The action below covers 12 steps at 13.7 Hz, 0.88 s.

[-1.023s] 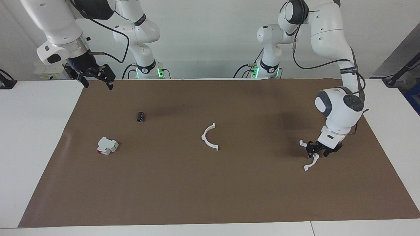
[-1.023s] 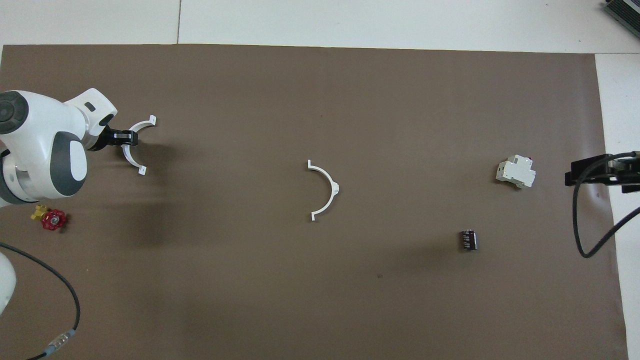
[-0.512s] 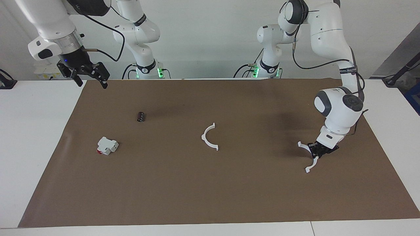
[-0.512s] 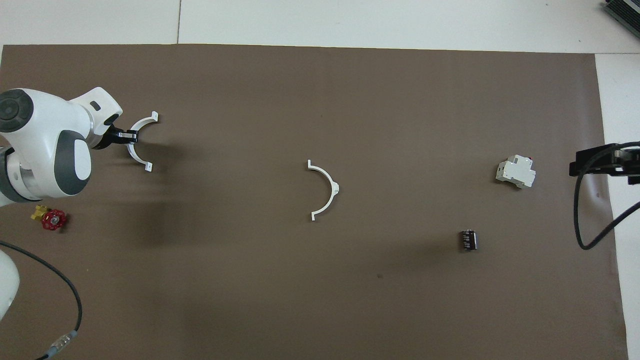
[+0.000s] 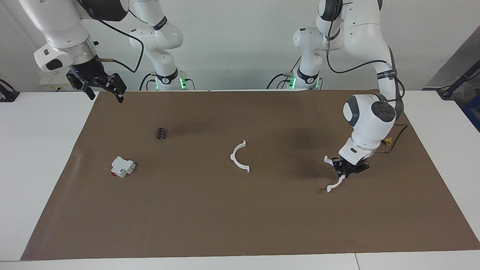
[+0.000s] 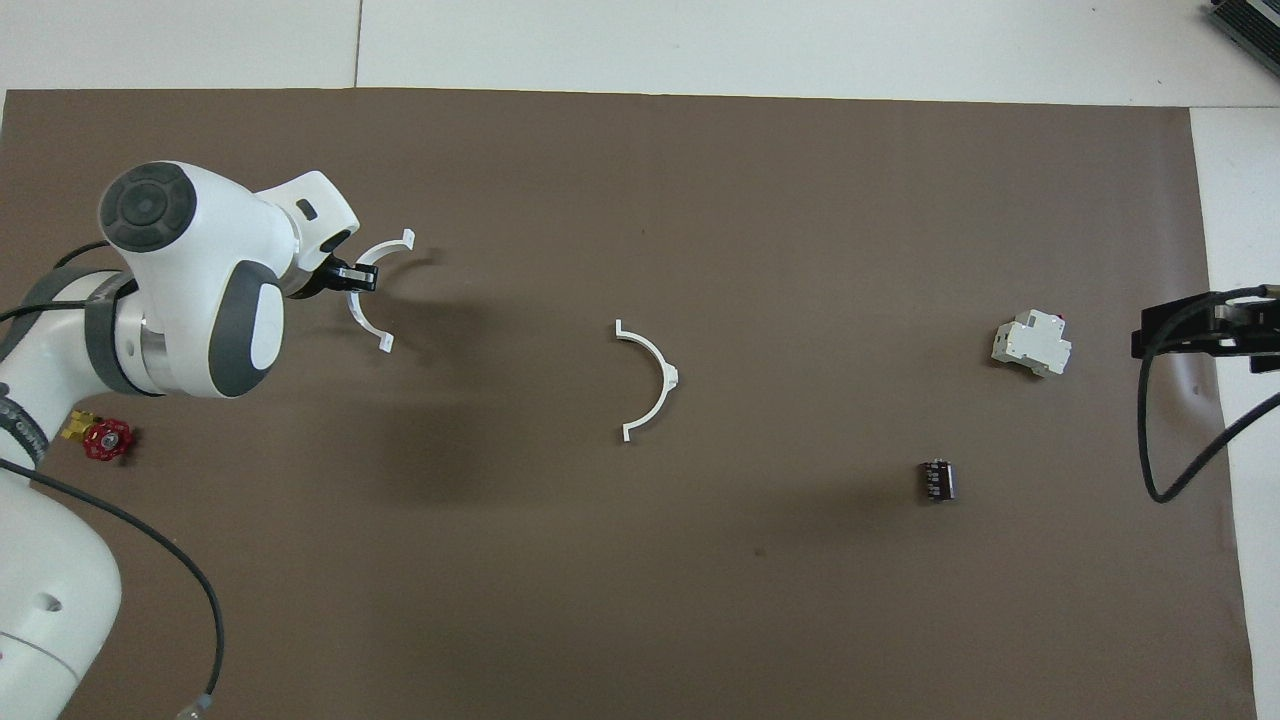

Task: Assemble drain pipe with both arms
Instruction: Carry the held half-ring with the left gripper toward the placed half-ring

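White plastic half-ring (image 5: 335,176), one of two drain pipe pieces, is pinched at mid-arc by the left gripper (image 5: 343,169), raised over the brown mat (image 5: 262,225). Its mate, a second half-ring (image 5: 238,156), lies flat at mat centre, toward the right arm's end from the carried piece. The right gripper (image 5: 100,87) waits spread wide, above the mat's edge.
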Motion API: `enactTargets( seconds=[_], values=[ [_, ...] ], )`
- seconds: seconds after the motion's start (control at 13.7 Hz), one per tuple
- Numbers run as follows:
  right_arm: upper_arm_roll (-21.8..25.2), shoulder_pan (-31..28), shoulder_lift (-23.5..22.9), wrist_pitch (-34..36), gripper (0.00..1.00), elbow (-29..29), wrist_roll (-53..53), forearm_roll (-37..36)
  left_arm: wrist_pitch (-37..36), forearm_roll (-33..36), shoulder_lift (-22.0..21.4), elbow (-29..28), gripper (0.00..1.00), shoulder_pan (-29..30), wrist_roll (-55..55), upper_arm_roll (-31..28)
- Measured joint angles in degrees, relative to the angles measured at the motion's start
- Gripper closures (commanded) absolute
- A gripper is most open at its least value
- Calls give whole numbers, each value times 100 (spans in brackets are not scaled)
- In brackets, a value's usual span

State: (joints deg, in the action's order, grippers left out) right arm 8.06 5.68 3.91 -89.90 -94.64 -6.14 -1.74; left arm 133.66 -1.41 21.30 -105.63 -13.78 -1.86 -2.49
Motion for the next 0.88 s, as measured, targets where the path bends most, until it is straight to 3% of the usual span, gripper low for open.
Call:
enactTargets(
  seconds=[0.51,0.88],
  values=[
    [-2,3,0,1,0,0,0,0,-33,551,-50,-158,100,-1387,2167,2],
    [-2,3,0,1,0,0,0,0,-33,565,-75,-264,100,-1882,2787,-4]
  ],
)
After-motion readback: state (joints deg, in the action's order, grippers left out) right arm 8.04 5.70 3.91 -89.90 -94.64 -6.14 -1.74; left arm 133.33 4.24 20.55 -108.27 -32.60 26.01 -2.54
